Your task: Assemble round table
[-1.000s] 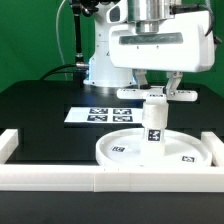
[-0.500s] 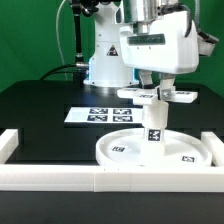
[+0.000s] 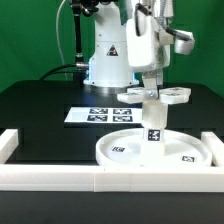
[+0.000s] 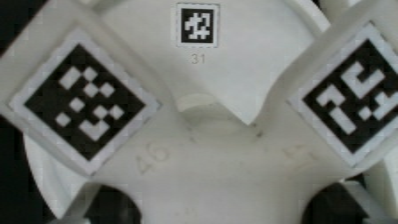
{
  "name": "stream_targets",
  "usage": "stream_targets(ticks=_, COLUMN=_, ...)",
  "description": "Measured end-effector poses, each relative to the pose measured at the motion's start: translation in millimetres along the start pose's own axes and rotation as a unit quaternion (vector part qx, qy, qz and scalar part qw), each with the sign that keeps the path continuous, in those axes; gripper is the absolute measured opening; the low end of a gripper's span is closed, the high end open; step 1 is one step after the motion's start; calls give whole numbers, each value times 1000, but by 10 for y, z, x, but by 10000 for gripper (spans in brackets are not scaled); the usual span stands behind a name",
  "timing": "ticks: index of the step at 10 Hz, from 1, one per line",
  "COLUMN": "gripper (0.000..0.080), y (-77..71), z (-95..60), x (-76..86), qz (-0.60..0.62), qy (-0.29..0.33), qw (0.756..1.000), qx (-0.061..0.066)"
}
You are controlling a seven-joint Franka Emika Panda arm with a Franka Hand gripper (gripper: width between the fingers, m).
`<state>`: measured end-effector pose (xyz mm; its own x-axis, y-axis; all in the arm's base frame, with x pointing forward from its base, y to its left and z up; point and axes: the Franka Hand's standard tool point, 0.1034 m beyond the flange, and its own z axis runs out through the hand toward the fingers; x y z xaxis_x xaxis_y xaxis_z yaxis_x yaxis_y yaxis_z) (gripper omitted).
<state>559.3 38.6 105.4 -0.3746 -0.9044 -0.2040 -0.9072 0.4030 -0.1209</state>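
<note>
Item: cross-shaped foot seated atop post, upright on round disc, tabletop. End effector straddles foot; clamped. Risk: tilted twisting jams joint, topples post

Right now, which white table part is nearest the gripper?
The cross-shaped foot, atop the upright post; the round disc lies flat below both.

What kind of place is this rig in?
Likely a robotics lab bench: a robot arm on a black table, a marker board, and a tagged white disc and foot.
</note>
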Motion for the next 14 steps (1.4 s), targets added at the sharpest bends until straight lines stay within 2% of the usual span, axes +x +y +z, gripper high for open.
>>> stream_targets(ticks=2, gripper=442, y=-1, z=0, x=3, qz=6, qy=-2, qw=1000, qx=0)
stream_targets(ticks=3, gripper=524, y=1, z=-6, x=-6, qz=3, qy=-3, qw=1000, qx=0)
stream_targets(ticks=4, gripper=622, y=-23, z=-82, x=-39, qz=-10, qy=-9, qw=1000, qx=3)
stream_targets(ticks=7, gripper=645, y=-88, z=-376, x=-170, qz=-4, qy=-37, qw=999, qx=22)
stream_targets(ticks=8, gripper=649, y=-81, z=-361, x=-163, qz=-21, qy=-36, qw=999, qx=21)
stream_targets(ticks=10, gripper=649, y=-68, z=-337, x=-161, qz=-69, qy=-31, qw=997, qx=17)
stream_targets(ticks=12, gripper=649, y=-30, z=-310, x=-209, qz=-214, qy=-23, qw=977, qx=-6)
stream_targets(ticks=14, gripper=649, y=-64, z=-291, x=-212, qz=-383, qy=-29, qw=923, qx=-12)
